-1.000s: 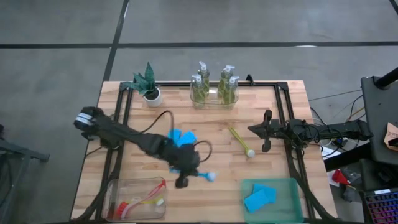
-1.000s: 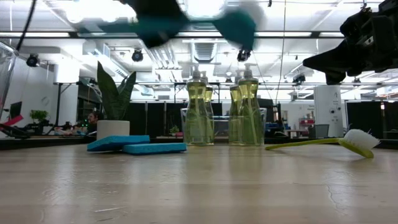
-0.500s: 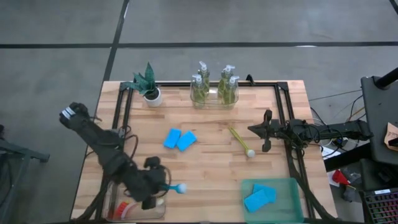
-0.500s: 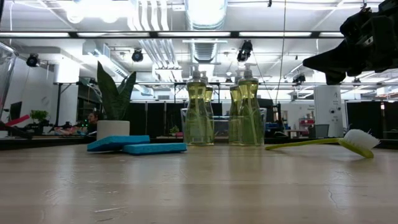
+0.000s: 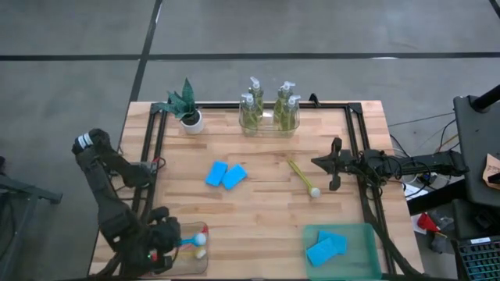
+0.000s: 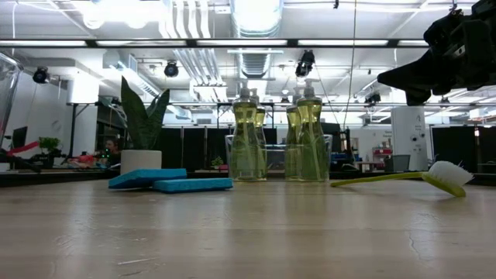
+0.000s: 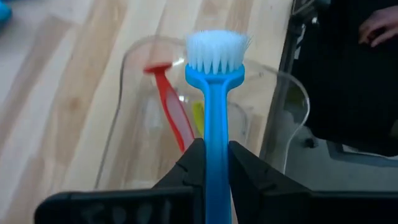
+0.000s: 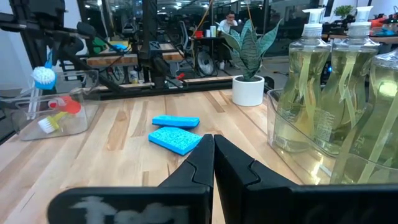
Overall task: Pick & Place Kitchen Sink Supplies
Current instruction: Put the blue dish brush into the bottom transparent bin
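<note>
1. Left pincer point(image 7: 211, 163): your left arm sits at the table's front-left corner, and its fingers are clamped tight on the handle of the blue dish brush point(image 7: 213, 93). You see no gap between finger and handle in the left wrist view.
2. You hold the blue brush with its white bristle head pointing away from the wrist, over the clear bin point(image 5: 184, 229). From above, the head shows just inside the bin's right end.
3. Your clear bin already has a red dish brush point(image 7: 169, 99) lying in it, and a strip of yellow handle point(image 7: 197, 117) shows beside the red one.
4. Right pincer point(image 8: 213, 146): your right arm waits at the table's right side, well apart from the bin. Its fingers are pressed together with nothing between them.
5. A yellow dish brush point(image 5: 303, 178) lies flat on the table point(image 5: 258, 203), near your right pincer, white head toward the front edge.
6. Two blue sponges point(image 5: 226, 175) lie side by side, touching, at the table's middle.
7. Two more blue sponges point(image 5: 326, 247) lie in the green tray point(image 5: 372, 250) at the front right.
8. Four soap pump bottles point(image 5: 269, 107) stand upright in a clear holder at the back edge.
9. A potted plant point(image 5: 187, 106) stands at the back left, well apart from the bottles.
</note>
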